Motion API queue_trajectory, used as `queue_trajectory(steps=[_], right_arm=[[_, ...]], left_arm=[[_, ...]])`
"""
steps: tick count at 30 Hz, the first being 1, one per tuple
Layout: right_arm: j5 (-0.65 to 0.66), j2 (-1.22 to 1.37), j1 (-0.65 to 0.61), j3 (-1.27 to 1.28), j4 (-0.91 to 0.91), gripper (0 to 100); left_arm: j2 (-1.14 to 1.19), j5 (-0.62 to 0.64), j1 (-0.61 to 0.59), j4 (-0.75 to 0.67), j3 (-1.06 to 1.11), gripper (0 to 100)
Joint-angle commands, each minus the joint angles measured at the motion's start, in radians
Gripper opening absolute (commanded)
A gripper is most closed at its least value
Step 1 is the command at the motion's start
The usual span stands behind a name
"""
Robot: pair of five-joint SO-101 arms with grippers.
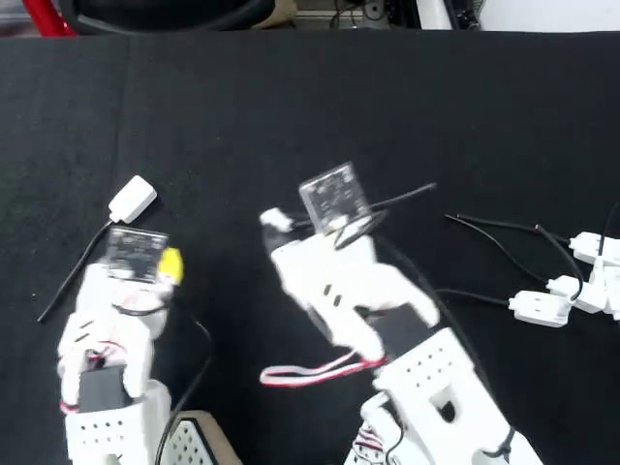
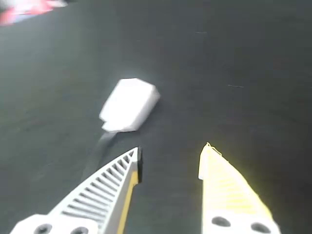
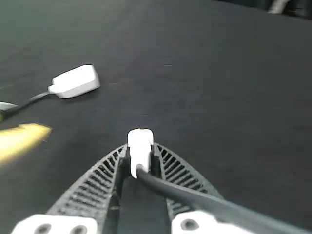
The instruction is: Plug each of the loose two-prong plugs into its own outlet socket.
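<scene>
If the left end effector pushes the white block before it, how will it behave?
The white block looks small and flat-sided, so it likely slides on the black cloth, not rolls. Its thin cord seems floppy and may drag or turn it.

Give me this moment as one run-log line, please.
left tool: open, near white rectangular plastic block | right tool: shut on white plastic plug, black cord trailing

Soft, even light; faint shadows
</scene>
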Motion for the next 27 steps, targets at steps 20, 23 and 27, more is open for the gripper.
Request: queue_trajectory(steps=[20, 23, 27], right_arm=[[0.319, 0.662, 0.298, -0.628, 0.374, 1.2], [0.318, 0.667, 0.304, -0.638, 0.377, 1.1], [0.318, 0.67, 0.345, -0.654, 0.377, 1.1]], left_arm=[[1.054, -0.338, -0.383, -0.02, -0.786, 21], [1.18, -0.342, -0.338, -0.063, -0.839, 21], [1.303, -0.348, -0.228, -0.094, -0.872, 21]])
